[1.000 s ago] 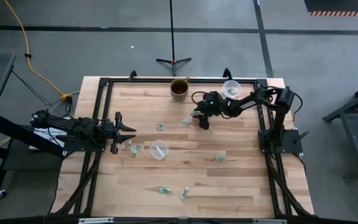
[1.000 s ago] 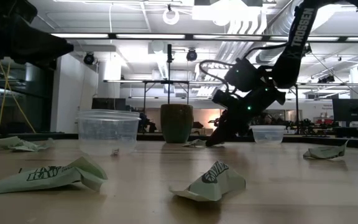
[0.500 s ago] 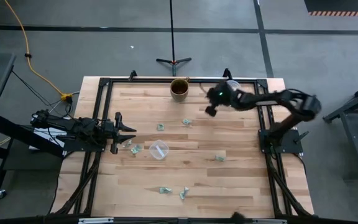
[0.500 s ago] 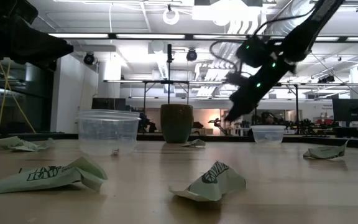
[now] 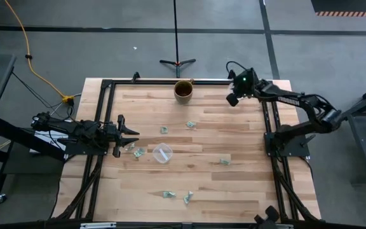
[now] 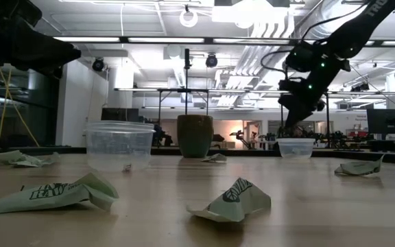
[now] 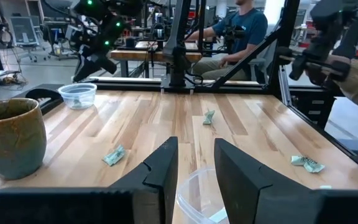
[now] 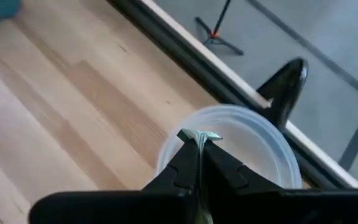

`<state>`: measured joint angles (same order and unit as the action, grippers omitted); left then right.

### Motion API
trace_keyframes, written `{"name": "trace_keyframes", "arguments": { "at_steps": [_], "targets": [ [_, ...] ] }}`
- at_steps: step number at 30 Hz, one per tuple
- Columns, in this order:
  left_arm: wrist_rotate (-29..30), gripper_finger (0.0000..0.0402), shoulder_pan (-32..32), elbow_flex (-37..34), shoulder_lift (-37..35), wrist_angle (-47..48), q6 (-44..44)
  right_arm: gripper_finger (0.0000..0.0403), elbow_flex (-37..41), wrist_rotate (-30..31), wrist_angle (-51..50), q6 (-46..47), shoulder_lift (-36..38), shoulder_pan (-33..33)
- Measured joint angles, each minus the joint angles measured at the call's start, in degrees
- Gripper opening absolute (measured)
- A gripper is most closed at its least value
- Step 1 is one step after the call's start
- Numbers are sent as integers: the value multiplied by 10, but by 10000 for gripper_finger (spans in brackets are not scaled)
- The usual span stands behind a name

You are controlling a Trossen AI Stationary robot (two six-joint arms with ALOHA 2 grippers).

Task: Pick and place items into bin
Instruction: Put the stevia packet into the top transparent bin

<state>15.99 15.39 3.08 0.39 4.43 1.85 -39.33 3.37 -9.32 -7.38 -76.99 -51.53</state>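
Several tiny crumpled green-and-white wrapper pieces lie flat on the wooden table, among them one (image 5: pixel 164 130), one (image 5: pixel 224 161) and one (image 5: pixel 168 194). My right gripper (image 5: pixel 232 100) hovers above a small clear round bin (image 8: pixel 241 146) at the far right corner and is shut on a pale piece. In the low view it (image 6: pixel 286 127) hangs over that bin (image 6: pixel 296 147). My left gripper (image 5: pixel 132 135) waits open near the left edge, well above the table. Its fingers are above and short of a clear cup (image 7: pixel 197 193) without touching it. My right gripper pinches a small pale wrapper piece (image 8: pixel 199 134) between its two fingers; only a sliver shows beyond the tips. The fingers point down, slanting toward the far edge. The piece is lifted clear of the table, above the open top of the clear bin.
A brown mug (image 5: pixel 183 91) stands at the far edge. A clear cup (image 5: pixel 162 153) stands mid-table by two wrapper pieces (image 5: pixel 138 152). A black frame rail (image 5: pixel 170 81) borders the table. A person (image 7: pixel 241 31) sits at a desk beyond the table's right side.
My right gripper has risen from the table near the wrapper pieces at the middle far side and swung toward the far right corner, ending above the small clear bin. The wrapper next to where it started stays on the table.
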Motion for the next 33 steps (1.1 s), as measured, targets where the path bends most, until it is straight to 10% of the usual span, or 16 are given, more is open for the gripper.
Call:
{"name": "trace_keyframes", "arguments": {
  "at_steps": [9, 18, 25, 33],
  "targets": [
    [1, 140, 0, 0, 0, 0, 0, 33, 0, -49, -16, -2, 1, -38],
    [1, 140, 0, 0, 0, 0, 0, 147, 0, -58, -4, -1, 1, -39],
    [3, 140, 0, 0, 0, 0, 0, 204, 0, -451, 105, -37, 1, 45],
    [3, 140, 0, 0, 0, 0, 0, 207, 0, -245, 138, -129, -38, 239]
  ]
}}
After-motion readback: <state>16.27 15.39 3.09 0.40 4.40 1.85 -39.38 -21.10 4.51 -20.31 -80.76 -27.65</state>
